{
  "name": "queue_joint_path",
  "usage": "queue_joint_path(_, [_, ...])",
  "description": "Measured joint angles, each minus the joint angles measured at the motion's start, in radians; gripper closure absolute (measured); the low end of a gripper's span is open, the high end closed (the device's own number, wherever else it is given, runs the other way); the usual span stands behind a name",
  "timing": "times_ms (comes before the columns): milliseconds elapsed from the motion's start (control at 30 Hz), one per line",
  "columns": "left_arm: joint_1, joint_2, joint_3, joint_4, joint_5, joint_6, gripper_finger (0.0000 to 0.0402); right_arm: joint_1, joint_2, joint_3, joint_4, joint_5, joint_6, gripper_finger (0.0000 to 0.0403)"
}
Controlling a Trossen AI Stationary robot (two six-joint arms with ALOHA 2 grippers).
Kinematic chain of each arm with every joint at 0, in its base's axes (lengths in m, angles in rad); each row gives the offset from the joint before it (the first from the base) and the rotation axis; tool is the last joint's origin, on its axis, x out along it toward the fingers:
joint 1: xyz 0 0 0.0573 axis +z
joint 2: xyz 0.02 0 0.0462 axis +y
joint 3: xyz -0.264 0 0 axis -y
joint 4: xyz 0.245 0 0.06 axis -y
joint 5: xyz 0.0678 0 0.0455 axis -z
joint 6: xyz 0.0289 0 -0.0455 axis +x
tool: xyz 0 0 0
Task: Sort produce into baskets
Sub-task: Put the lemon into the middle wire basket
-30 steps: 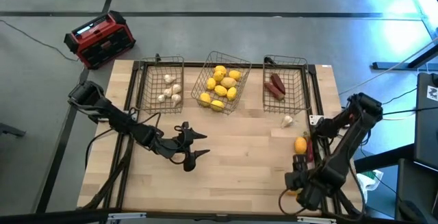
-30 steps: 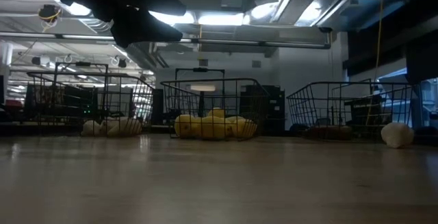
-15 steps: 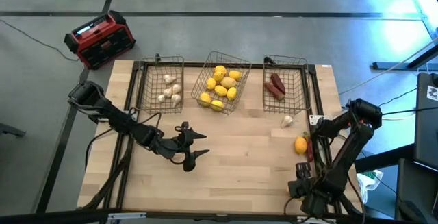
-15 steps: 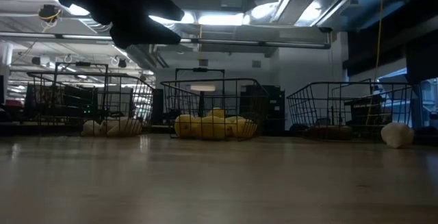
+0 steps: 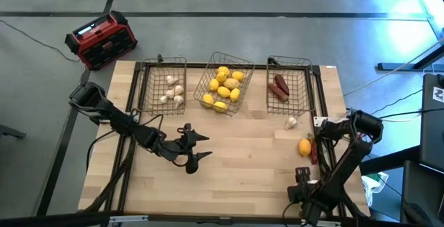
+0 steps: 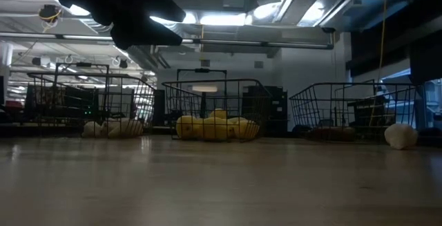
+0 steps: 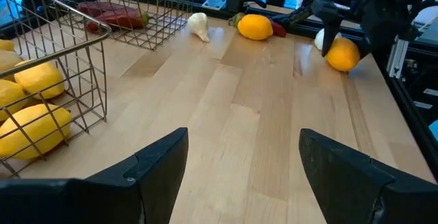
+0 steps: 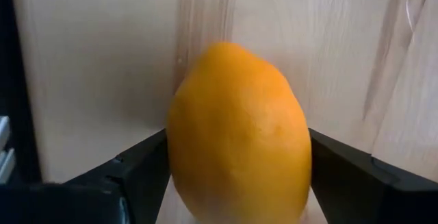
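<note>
Two risks stood out: the right gripper [image 5: 303,184], jaws spread around an orange fruit [image 8: 239,128] at the near right corner of the table [image 5: 243,185], might nudge it off the edge or pinch it off-centre. Whether its pads touched the fruit was unclear. The left gripper [image 5: 194,147] hung empty and spread mid-table. The high view hid that fruit beneath the arm.

Left arm: stretched low toward table centre, left gripper [image 5: 196,147] with fingers spread, holding nothing. Right arm: folded at the near right corner, right gripper [image 5: 302,183] pointing down, fingers parted.
</note>
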Motion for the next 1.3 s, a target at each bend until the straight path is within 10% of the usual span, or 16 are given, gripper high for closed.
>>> queue_joint_path(367, [0.0,0.0,0.0,0.0,0.0,-0.008,0.0126,-0.002,0.009,0.001,0.001,0.034,0.0,0.0192])
queue_joint_path(733, [0.0,0.0,0.0,0.0,0.0,-0.015,0.0126,-0.154,-0.011,0.069,0.012,0.074,-0.052,0.0185])
queue_joint_path(1300, [0.0,0.0,0.0,0.01,0.0,-0.019,0.0126,-0.532,-0.128,0.267,-0.053,0.332,-0.586,0.0187])
